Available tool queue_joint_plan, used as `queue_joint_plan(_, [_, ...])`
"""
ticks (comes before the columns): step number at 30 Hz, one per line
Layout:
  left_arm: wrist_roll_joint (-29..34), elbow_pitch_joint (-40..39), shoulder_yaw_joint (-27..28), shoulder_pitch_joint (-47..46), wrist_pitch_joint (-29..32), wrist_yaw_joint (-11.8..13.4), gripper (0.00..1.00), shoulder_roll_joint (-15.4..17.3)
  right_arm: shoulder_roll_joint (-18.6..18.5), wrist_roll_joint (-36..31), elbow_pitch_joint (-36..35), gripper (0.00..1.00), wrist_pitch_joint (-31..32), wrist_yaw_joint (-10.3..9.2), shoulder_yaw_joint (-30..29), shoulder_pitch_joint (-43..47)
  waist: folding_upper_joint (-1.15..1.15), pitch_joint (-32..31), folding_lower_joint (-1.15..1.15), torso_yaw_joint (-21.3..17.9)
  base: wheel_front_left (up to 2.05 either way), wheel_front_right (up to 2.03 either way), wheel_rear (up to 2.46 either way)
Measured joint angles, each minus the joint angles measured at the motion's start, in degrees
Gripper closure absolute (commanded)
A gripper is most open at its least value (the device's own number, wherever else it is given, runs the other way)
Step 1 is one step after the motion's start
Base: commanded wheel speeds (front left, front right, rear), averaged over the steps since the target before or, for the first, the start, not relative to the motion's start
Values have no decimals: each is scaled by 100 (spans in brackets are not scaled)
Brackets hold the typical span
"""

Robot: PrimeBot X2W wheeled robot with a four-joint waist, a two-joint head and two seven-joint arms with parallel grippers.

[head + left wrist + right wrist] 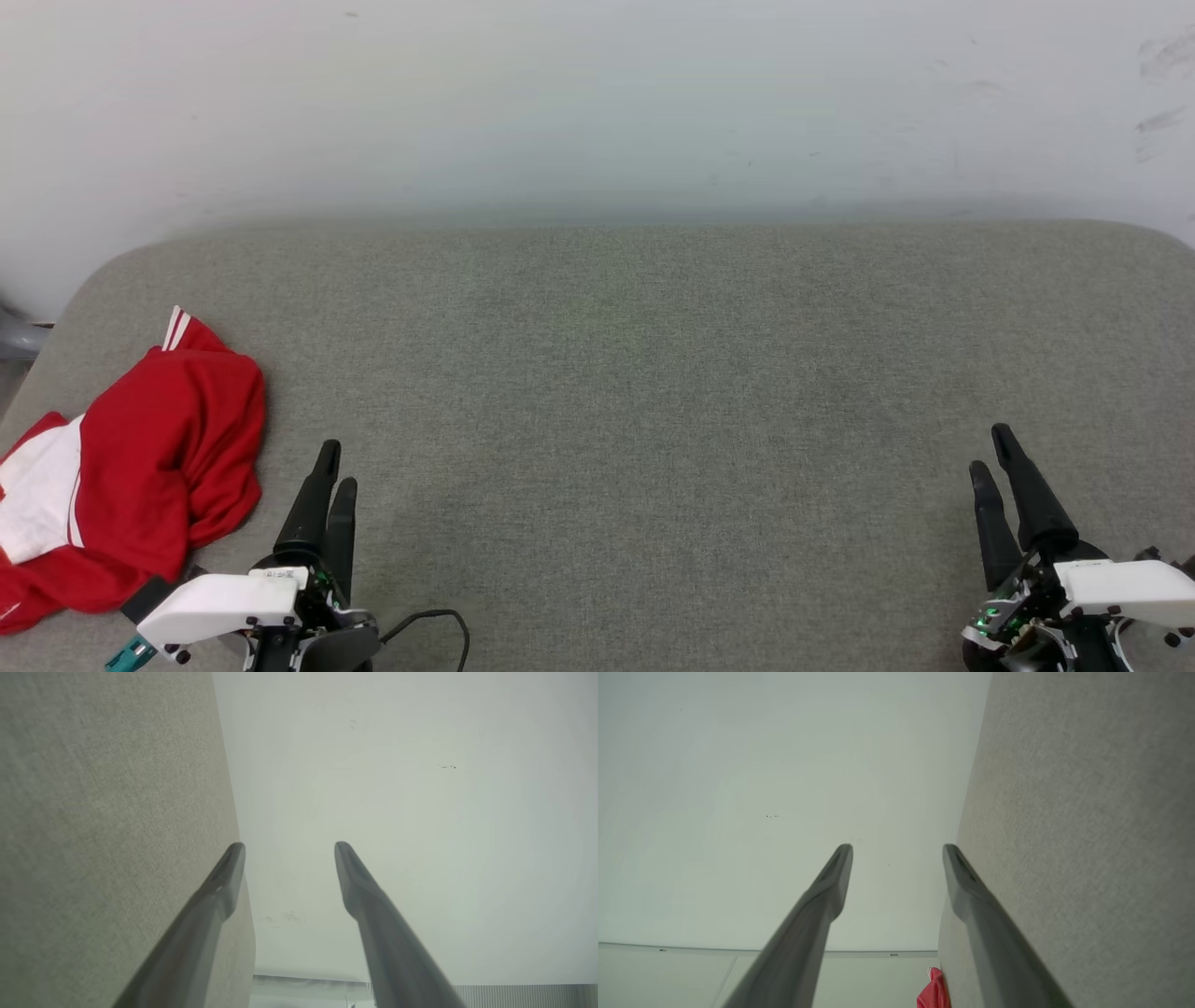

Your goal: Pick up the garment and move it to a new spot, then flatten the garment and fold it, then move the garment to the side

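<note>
A grey cloth-covered counter (635, 392) with rounded far corners stands against a scuffed white wall (597, 103). The garment (159, 448) lies bunched at the counter's left edge, red with a white panel and a bit of red-white striped trim at its top. Just right of it the left pincer (337, 465) points up the view without touching the cloth. The right pincer (988, 448) sits well apart at the lower right. Both are open, with a clear gap between their fingers. A black cable (439, 621) loops beside the left wrist.
</note>
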Motion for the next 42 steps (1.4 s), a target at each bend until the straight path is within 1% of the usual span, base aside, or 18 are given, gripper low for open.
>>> queue_joint_plan(7, [10,-222,-226,-28,-213,0,0,-2,1,-94,-222,0,-203,0,112,1,0,3,0,4,0,0,0])
queue_joint_plan(13, [144,-447,-361,-37,-369,0,0,-1,-10,-180,-422,0,-355,0,176,7,0,1,0,13,0,0,0])
queue_joint_plan(16, [249,-543,-438,-37,-435,0,0,-2,-22,-278,-519,0,-444,0,205,9,0,-2,0,16,0,0,0])
queue_joint_plan(19, [434,-615,-466,-40,-511,0,0,-1,-51,-519,-571,0,-519,0,222,12,0,-6,0,18,0,0,0])
queue_joint_plan(25, [958,-758,-494,-40,-642,0,0,0,-60,-1338,-635,0,-650,0,185,64,0,-17,0,24,0,0,0])
queue_joint_plan(32, [1689,-843,-539,-40,-795,0,0,0,-37,-2618,-791,0,-801,0,125,73,0,-34,0,30,0,0,0])
queue_joint_plan(42, [3210,-850,-679,-42,-979,0,0,0,-15,-4259,-983,0,-982,0,157,76,0,-37,0,23,0,0,0])
